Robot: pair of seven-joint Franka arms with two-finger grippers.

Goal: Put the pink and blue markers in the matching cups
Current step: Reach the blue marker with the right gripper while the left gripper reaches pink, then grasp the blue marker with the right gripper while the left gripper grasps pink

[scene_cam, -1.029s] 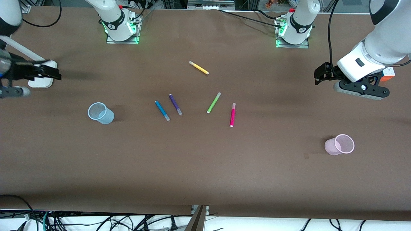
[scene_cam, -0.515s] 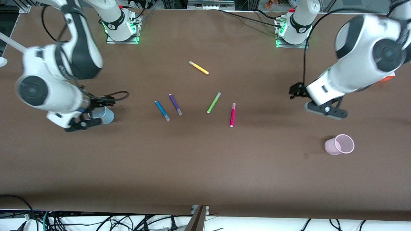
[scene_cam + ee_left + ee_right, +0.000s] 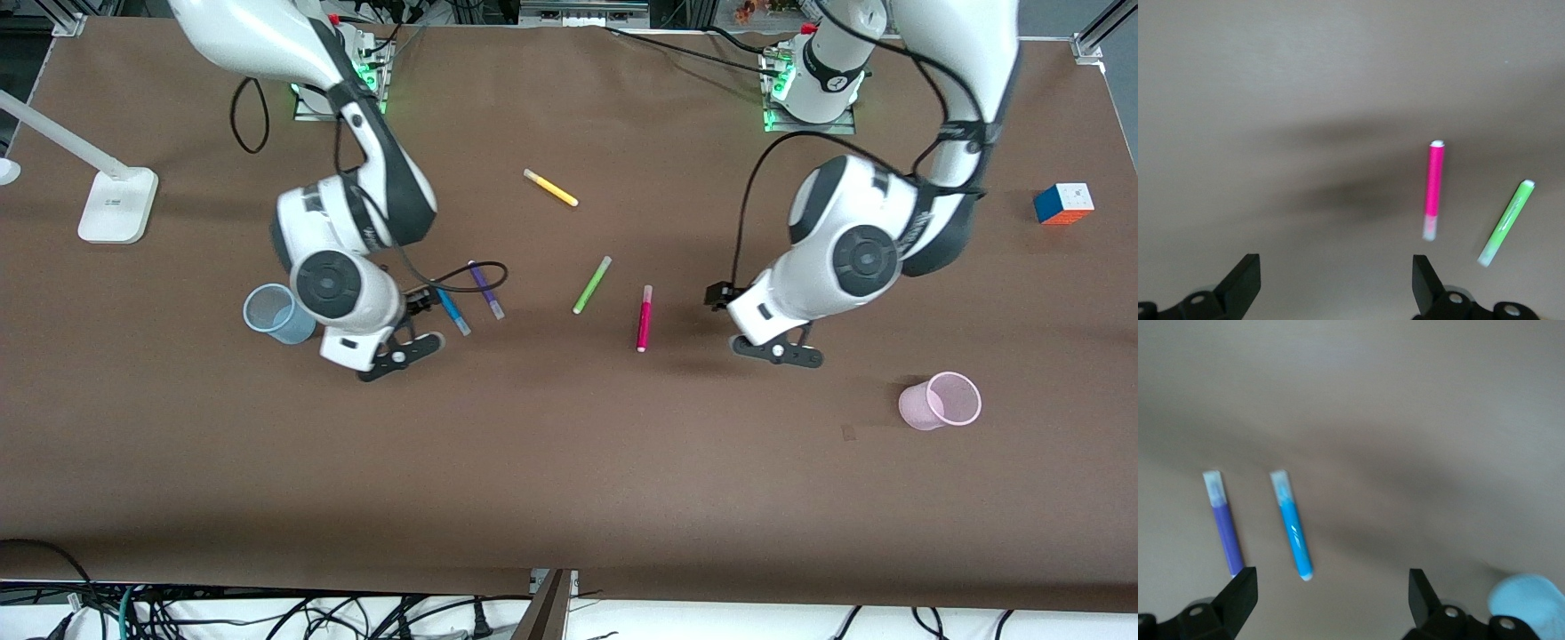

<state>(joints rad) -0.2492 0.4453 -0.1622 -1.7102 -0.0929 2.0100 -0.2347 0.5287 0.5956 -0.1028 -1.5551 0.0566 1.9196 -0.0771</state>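
The blue marker point(image 3: 455, 315) lies on the brown table beside the purple pen; it also shows in the right wrist view point(image 3: 1293, 523). My right gripper point(image 3: 411, 324) is open and empty, low over the table between the light blue cup point(image 3: 276, 313) and the blue marker. The pink marker point(image 3: 644, 318) lies near the middle and shows in the left wrist view point(image 3: 1434, 187). My left gripper point(image 3: 747, 322) is open and empty over the table beside it, toward the left arm's end. The pink cup point(image 3: 942, 401) stands upright nearer the front camera. The right wrist view shows the blue cup's rim point(image 3: 1527, 600).
A purple pen point(image 3: 486, 289), a lime-green pen point(image 3: 592, 284) and a yellow pen point(image 3: 551, 188) lie around the middle. A colour cube point(image 3: 1063, 203) sits at the left arm's end. A white lamp base point(image 3: 116, 206) sits at the right arm's end.
Both arms swung in toward the middle. The right gripper went from over the blue cup to beside the blue marker. The left gripper came closer to the pink marker.
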